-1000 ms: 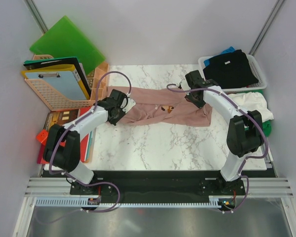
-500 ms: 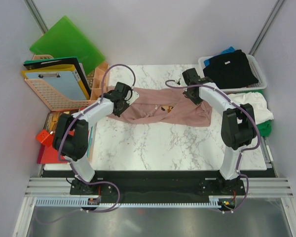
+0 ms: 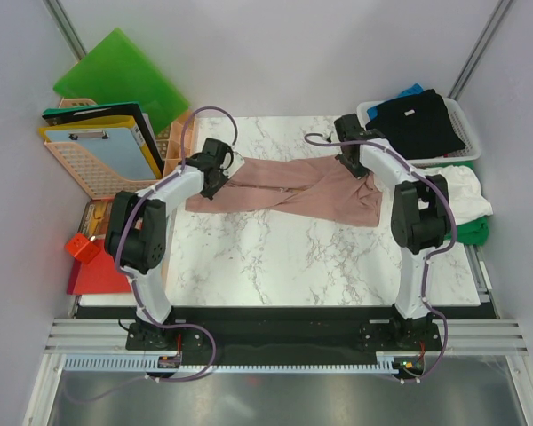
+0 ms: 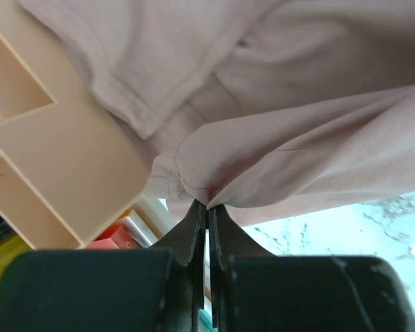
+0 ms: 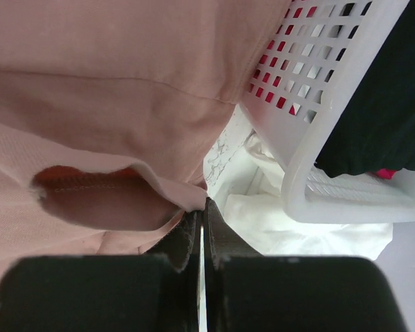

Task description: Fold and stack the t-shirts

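The dusty pink t-shirt [image 3: 284, 188] lies stretched across the far half of the marble table, bunched and twisted in the middle. My left gripper [image 3: 215, 169] is shut on its left edge near the peach basket; the left wrist view shows the fingertips [image 4: 207, 205] pinching a hem fold of the pink cloth [image 4: 297, 138]. My right gripper [image 3: 351, 153] is shut on the shirt's right edge beside the white basket; the pink hem [image 5: 111, 90] is pinched at its tips [image 5: 203, 204]. A black t-shirt [image 3: 417, 124] and a blue one [image 3: 410, 90] fill the basket. White [image 3: 453, 188] and green [image 3: 469, 231] shirts lie below it.
A white plastic basket [image 3: 465, 115] stands at the far right. A peach crate [image 3: 98, 173] with clipboards and a green folder [image 3: 120, 75] stand far left. Red folders [image 3: 93, 277] and an orange block [image 3: 83, 247] lie left of the table.
Both grippers have carried their ends of the pink shirt toward the far side of the table. The cloth is pulled tighter and the chest print no longer shows.
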Motion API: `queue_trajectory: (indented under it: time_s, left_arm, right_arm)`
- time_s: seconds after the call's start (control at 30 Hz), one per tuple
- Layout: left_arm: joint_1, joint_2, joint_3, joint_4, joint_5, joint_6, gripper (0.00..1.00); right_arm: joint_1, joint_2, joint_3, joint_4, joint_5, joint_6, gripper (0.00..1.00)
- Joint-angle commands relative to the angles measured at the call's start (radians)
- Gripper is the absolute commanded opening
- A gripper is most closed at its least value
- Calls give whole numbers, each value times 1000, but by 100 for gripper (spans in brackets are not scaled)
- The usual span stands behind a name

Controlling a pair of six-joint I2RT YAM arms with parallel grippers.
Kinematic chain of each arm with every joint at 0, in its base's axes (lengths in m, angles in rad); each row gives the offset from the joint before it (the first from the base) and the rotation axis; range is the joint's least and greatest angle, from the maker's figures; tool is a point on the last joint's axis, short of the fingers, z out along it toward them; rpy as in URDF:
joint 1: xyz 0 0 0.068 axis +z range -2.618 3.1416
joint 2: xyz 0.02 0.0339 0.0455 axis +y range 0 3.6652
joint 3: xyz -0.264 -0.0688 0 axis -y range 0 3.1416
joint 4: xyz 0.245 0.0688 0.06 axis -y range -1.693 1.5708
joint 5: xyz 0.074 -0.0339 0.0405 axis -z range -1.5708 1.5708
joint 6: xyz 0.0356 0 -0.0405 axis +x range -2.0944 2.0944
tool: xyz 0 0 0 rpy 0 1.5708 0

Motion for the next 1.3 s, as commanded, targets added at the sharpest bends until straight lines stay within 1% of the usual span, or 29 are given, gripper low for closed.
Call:
queue_trajectory:
  time_s: [0.0, 0.2, 0.5, 0.77, 0.83, 0.9, 0.97, 1.0, 1.07, 1.1, 1.17, 1.27]
  left_arm:
    - [18, 20, 61, 38, 2, 36, 2]
    - [23, 44, 93, 34, 8, 37, 2]
    - [21, 84, 147, 33, -1, 41, 2]
    - [23, 159, 241, 35, -64, 40, 2]
    - [24, 173, 255, 41, -84, 44, 2]
    - [26, 184, 255, 49, -90, 39, 2]
    - [27, 188, 252, 52, -99, 28, 4]
    - [27, 190, 247, 61, -107, 27, 14]
    - [35, 195, 247, 63, -132, 13, 33]
    - [36, 196, 245, 66, -148, 8, 47]
    - [47, 196, 241, 66, -158, 7, 56]
    - [65, 192, 235, 69, -173, 7, 59]
  right_arm:
    - [-24, 26, 54, 0, 37, 0, 0]
    - [-54, 70, 83, 0, 27, -2, 0]
    - [-55, 115, 135, 0, 26, 4, 0]
    - [-55, 158, 193, 1, 27, 14, 0]
    - [-55, 165, 206, 3, 32, 17, 2]
    - [-55, 162, 204, 3, 20, 20, 6]
    - [-55, 142, 196, 4, -6, 29, 30]
    - [-57, 132, 180, 7, -13, 32, 56]
    - [-55, 90, 157, 24, -29, 46, 76]
    - [-57, 75, 132, 32, -42, 49, 84]
    - [-55, 29, 117, 32, -52, 64, 86]
    - [-55, -43, 83, 32, -52, 75, 86]
